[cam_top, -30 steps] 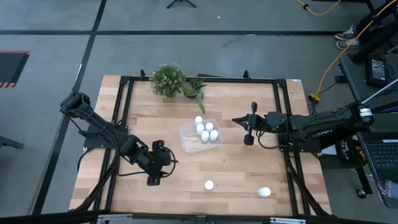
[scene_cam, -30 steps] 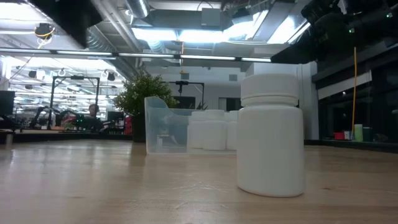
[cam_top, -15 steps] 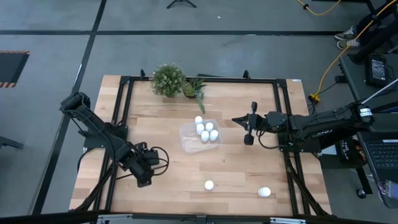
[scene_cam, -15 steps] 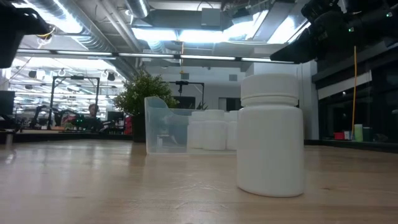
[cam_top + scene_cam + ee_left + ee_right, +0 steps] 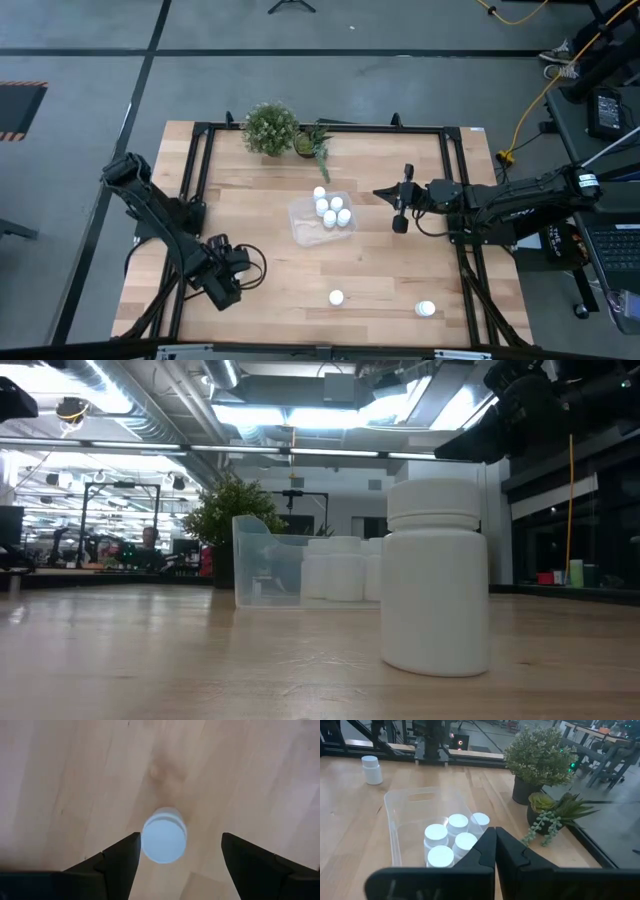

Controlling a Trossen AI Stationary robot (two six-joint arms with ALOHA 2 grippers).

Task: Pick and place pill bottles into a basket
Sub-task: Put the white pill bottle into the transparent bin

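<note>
The clear tray (image 5: 305, 225) lies mid-table with several white pill bottles (image 5: 333, 211) standing in its right end; it also shows in the right wrist view (image 5: 405, 815). Two more bottles stand on the table near the front edge (image 5: 337, 297) (image 5: 426, 308). My left gripper (image 5: 225, 285) is open at the near left, hovering above another upright bottle (image 5: 164, 835), its fingers (image 5: 125, 855) on either side of it without touching. My right gripper (image 5: 400, 218) is shut and empty, right of the tray, also in its own wrist view (image 5: 495, 840).
Two potted plants (image 5: 270, 128) (image 5: 312, 142) stand at the far edge behind the tray. A black frame (image 5: 195, 190) borders the table. In the low view one bottle (image 5: 435, 575) stands close in front, the tray (image 5: 268, 565) behind it.
My left gripper has drawn back toward the table's left and near edges, away from the tray. My right arm has kept still.
</note>
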